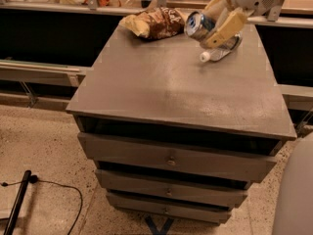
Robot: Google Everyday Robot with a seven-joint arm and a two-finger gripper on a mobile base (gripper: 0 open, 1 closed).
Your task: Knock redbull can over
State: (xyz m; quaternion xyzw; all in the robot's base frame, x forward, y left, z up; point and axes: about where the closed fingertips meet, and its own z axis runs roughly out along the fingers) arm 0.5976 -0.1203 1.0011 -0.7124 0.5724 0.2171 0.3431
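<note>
the can (197, 25) is gripped in the pincer (213, 25), held sideways in the air above the bottle (218, 54) at the tabletop's (166, 87) far right. next, it should probably be lowered and released lying flat.

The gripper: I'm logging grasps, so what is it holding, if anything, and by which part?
The gripper, above the far right of the table, is shut on the redbull can, pinching its side wall; one silver end sticks out.
</note>
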